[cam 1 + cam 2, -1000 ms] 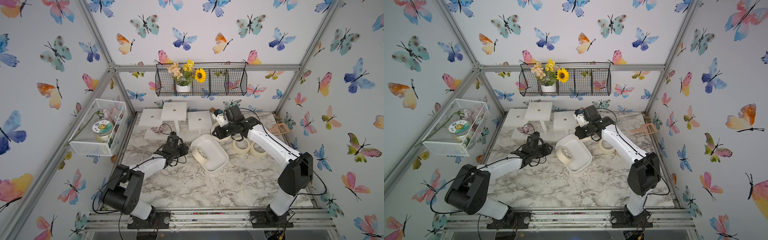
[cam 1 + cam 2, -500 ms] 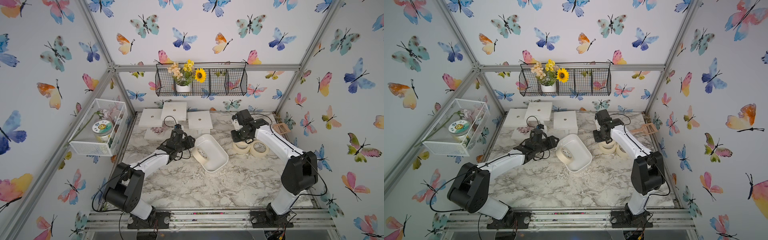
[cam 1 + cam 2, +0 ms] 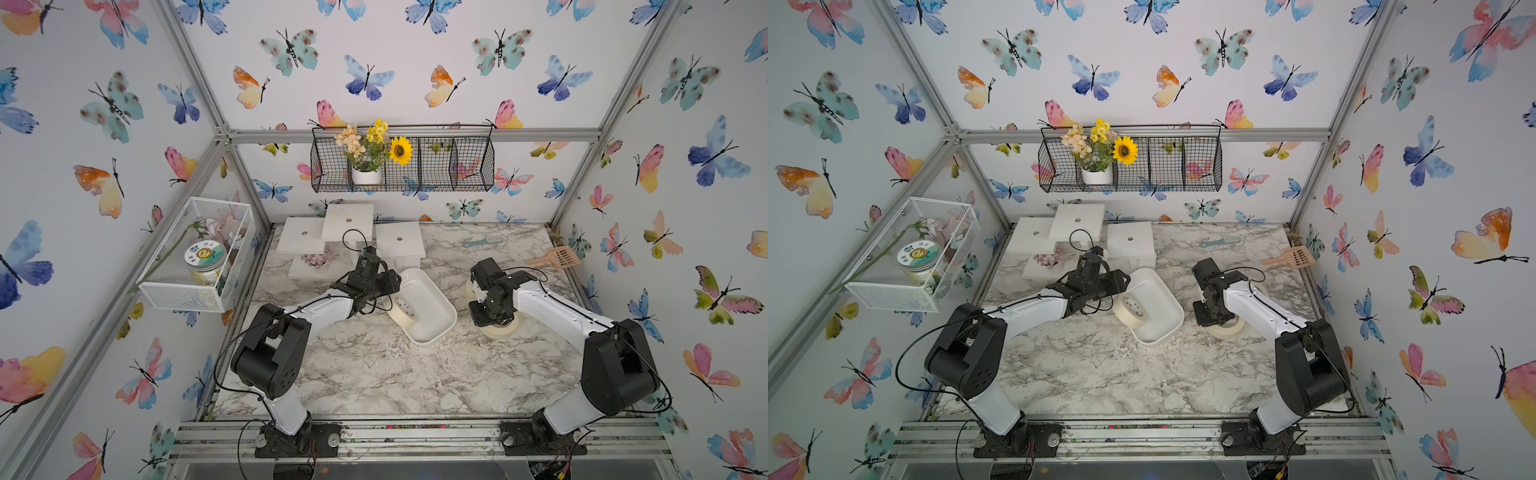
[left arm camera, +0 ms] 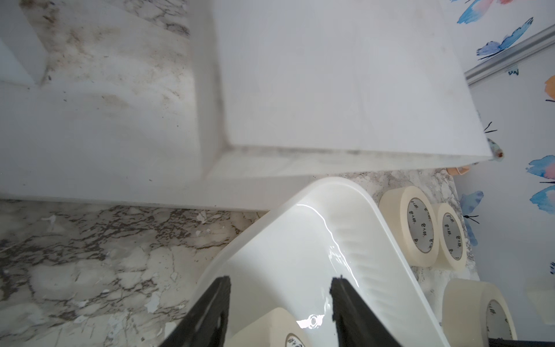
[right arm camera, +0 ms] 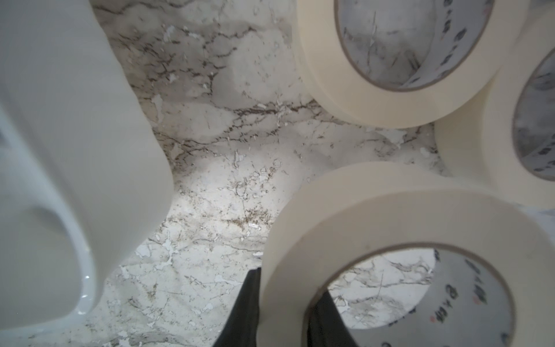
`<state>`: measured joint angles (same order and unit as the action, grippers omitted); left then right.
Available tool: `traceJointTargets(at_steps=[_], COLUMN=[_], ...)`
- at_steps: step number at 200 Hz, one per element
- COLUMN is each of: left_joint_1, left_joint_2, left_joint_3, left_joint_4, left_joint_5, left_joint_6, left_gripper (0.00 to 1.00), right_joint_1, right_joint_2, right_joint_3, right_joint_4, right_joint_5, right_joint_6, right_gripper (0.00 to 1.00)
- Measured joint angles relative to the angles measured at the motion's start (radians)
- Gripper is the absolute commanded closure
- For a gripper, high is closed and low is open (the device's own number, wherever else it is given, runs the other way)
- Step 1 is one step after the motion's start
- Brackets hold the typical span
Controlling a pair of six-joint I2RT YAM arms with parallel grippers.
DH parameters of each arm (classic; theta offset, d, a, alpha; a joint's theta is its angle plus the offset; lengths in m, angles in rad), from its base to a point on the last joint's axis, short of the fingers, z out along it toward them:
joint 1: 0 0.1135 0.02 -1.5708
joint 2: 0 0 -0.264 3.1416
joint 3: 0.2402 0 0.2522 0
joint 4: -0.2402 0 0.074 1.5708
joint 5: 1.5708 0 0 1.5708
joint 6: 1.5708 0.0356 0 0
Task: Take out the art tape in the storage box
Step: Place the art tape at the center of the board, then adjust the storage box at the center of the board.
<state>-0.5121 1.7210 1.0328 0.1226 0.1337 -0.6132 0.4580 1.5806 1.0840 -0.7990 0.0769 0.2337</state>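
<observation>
The storage box (image 3: 432, 316) (image 3: 1160, 320) is a shallow white tray on the marble table. One cream art tape roll (image 3: 401, 309) (image 3: 1129, 309) leans in its left end. My left gripper (image 3: 384, 291) (image 4: 280, 279) is open, a finger on each side of that roll (image 4: 270, 327) without touching it. My right gripper (image 3: 490, 318) (image 5: 288, 285) is shut on the wall of another roll (image 5: 375, 228) (image 3: 505, 330), low over the table right of the tray. Two more rolls (image 4: 411, 228) (image 4: 450, 237) lie just beyond it, mostly hidden by the right arm in both top views.
White pedestal blocks (image 3: 397, 241) stand behind the tray, close to my left wrist. An orange scoop (image 3: 555, 257) lies at the back right. A white wire basket (image 3: 199, 253) hangs on the left wall and a black one (image 3: 457, 166) on the back wall.
My right arm has carried its roll from over the tray's far end to the right and down beside the other rolls. My left gripper has moved in to the tray's left end and opened.
</observation>
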Motion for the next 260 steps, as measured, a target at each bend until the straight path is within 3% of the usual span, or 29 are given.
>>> traceJointTargets(at_steps=[26,51,67,81,165,229,260], left_joint_1=[-0.007,-0.012,-0.014,-0.014,-0.031,-0.030,-0.016], left_joint_2=[0.018,0.029,0.039,0.049,0.049,0.114,0.180], left_joint_3=[0.019,0.023,0.023,0.023,0.083,0.218,0.223], left_joint_4=[0.001,0.008,0.009,0.009,-0.093,-0.188,-0.179], left_joint_5=[0.000,0.000,0.000,0.000,-0.107,-0.189,-0.190], left_joint_6=[0.002,0.006,0.010,0.015,0.187,0.326,0.343], left_gripper=[0.41,0.39,0.39,0.39,0.26,0.29,0.38], right_joint_1=[0.000,0.000,0.000,0.000,0.000,0.000,0.000], right_joint_2=[0.019,0.021,0.020,0.016,-0.126,-0.111,-0.114], right_joint_3=[-0.039,-0.058,-0.060,-0.060,0.084,0.085,0.085], right_joint_4=[0.047,0.090,0.108,0.116,0.084,0.072,0.069], right_joint_5=[-0.006,-0.014,-0.019,-0.019,-0.084,-0.117,-0.163], right_joint_6=[0.011,0.016,0.016,0.019,0.008,0.001,-0.022], right_gripper=[0.98,0.68,0.56,0.52,0.50,0.50,0.50])
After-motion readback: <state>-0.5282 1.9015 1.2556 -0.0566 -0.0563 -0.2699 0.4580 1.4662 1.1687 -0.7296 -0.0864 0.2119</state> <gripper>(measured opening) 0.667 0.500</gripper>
